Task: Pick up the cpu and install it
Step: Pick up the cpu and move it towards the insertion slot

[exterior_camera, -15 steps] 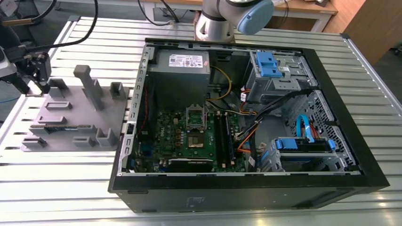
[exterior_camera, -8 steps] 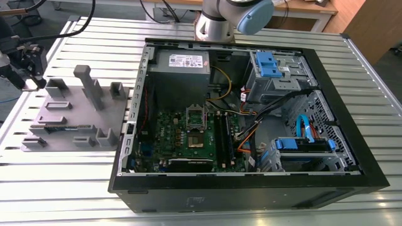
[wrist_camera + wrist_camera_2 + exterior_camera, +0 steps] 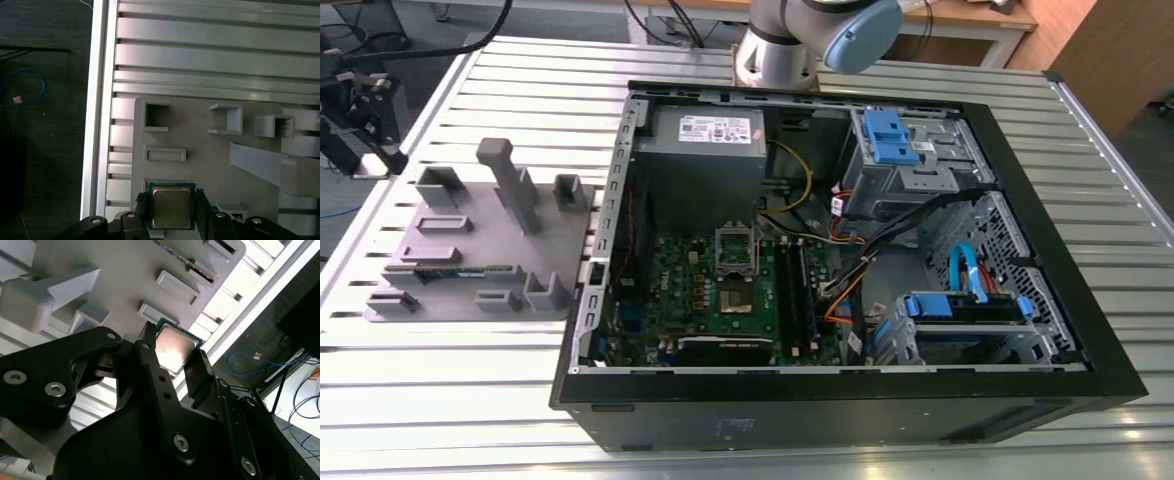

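Note:
The cpu is a small square chip with a silver-grey top and a green rim. It sits between the two black fingers of my gripper, which is shut on its opposite edges. In the second wrist view the cpu hangs above the corner of the grey fixture plate, clamped by the gripper. In the exterior view the gripper is at the far left, over the table's edge, well away from the dark socket frame on the green motherboard inside the open computer case.
The grey fixture plate has raised blocks, posts and pockets and lies on the slatted metal table, to the exterior view's left of the case. Cables, blue drive bays and a power supply crowd the case. The floor drops off beyond the table edge.

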You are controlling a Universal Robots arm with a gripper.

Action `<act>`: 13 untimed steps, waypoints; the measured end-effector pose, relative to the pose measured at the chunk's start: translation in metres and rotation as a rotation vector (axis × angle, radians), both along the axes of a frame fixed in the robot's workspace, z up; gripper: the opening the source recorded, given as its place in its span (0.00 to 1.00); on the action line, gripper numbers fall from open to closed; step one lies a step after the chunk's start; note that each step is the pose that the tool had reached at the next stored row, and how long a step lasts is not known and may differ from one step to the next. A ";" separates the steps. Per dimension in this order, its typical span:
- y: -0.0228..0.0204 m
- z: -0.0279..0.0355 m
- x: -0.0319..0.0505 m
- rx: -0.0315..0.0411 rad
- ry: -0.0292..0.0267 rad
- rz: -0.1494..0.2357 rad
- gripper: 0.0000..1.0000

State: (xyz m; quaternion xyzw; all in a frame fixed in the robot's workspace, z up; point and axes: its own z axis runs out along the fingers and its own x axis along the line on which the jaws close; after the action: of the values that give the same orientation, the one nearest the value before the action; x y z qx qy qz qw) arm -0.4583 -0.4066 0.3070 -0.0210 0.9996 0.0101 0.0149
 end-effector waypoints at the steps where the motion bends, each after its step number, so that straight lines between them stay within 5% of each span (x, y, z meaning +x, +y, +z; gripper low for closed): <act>1: 0.0000 0.0032 0.0000 0.0000 0.0000 0.000 0.47; 13: 0.0000 0.0365 0.0000 -0.0001 0.0001 0.000 0.47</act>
State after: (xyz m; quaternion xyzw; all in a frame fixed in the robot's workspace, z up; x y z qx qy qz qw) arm -0.4583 -0.4066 0.3435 -0.0209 0.9996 0.0100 0.0148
